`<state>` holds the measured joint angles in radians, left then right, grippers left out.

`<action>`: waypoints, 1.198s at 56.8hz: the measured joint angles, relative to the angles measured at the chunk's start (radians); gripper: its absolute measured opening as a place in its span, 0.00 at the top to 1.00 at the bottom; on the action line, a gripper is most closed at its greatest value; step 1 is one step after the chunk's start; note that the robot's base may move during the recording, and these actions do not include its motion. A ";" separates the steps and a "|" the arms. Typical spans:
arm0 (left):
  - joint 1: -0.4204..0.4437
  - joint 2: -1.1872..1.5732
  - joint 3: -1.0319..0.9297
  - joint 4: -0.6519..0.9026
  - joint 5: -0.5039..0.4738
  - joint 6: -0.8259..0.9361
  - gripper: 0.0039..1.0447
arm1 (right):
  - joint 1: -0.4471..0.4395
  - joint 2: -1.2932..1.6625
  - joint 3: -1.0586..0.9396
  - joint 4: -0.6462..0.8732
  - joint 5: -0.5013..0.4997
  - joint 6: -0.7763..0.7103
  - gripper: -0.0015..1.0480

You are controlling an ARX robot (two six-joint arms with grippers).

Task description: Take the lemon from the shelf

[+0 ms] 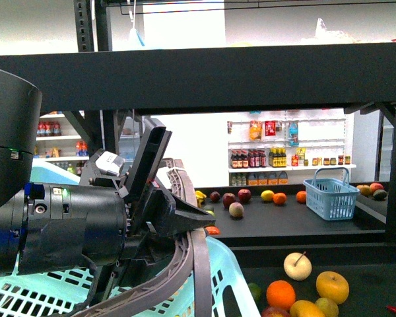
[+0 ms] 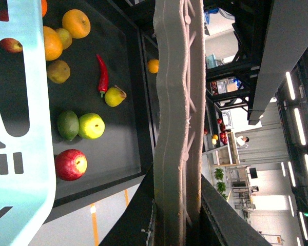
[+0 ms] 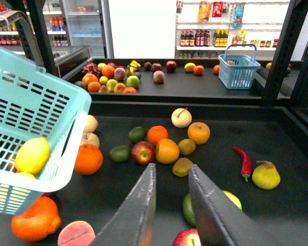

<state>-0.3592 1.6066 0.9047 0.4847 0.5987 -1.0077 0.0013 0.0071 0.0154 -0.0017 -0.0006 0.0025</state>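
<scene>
lemon (image 3: 32,154) lies inside the pale blue basket (image 3: 51,92), left of my right jaws (image 3: 172,205), which stand apart and empty over the counter (image 3: 287,148). left jaws: clamped on the basket handle (image 2: 177,118).

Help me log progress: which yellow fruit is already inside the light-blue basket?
The lemon, the large smooth bright-yellow oval behind the light-blue basket wall. The yellow pear lies out on the shelf deck.
</scene>
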 joint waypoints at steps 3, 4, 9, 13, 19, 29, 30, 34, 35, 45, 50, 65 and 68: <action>0.000 0.000 0.000 0.000 0.000 0.000 0.88 | 0.000 0.000 0.000 0.000 0.000 0.000 0.53; 0.000 0.000 0.000 0.000 0.000 0.000 0.88 | 0.000 0.000 0.000 0.000 0.000 0.000 0.49; 0.000 0.000 0.000 0.000 0.000 0.000 0.88 | 0.000 0.000 0.000 0.000 0.000 0.000 0.36; 0.000 0.000 0.000 0.000 0.000 0.000 0.88 | 0.000 0.000 0.000 0.000 0.000 0.000 0.25; 0.000 0.000 0.000 0.000 0.000 0.000 0.88 | 0.000 0.000 0.000 0.000 0.000 0.000 0.09; -0.003 0.000 -0.010 0.061 -0.079 -0.025 0.88 | 0.000 0.000 0.000 0.000 0.000 0.000 0.07; -0.004 0.000 -0.013 0.074 -0.096 -0.033 0.88 | 0.000 0.000 0.000 0.000 0.000 0.000 0.07; 0.002 0.000 -0.021 0.147 -0.207 -0.085 0.88 | 0.000 0.000 0.000 0.000 0.000 0.000 0.07; 0.008 0.000 -0.021 0.164 -0.241 -0.102 0.88 | 0.000 0.000 0.000 0.000 0.000 0.000 0.07; 0.139 0.000 -0.035 0.354 -0.428 -0.262 0.88 | 0.000 0.000 0.000 0.000 0.000 0.000 0.07; 0.233 0.000 -0.038 0.445 -0.504 -0.367 0.88 | 0.000 0.000 0.000 0.000 0.000 0.000 0.07; 0.467 0.061 -0.029 0.687 -0.574 -0.560 0.88 | 0.000 -0.001 0.000 0.000 0.000 0.000 0.07; 0.506 0.089 -0.020 0.726 -0.575 -0.597 0.88 | 0.000 -0.001 0.000 0.000 0.000 0.000 0.07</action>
<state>0.1471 1.6955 0.8845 1.2106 0.0242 -1.6043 0.0013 0.0063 0.0154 -0.0017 -0.0006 0.0029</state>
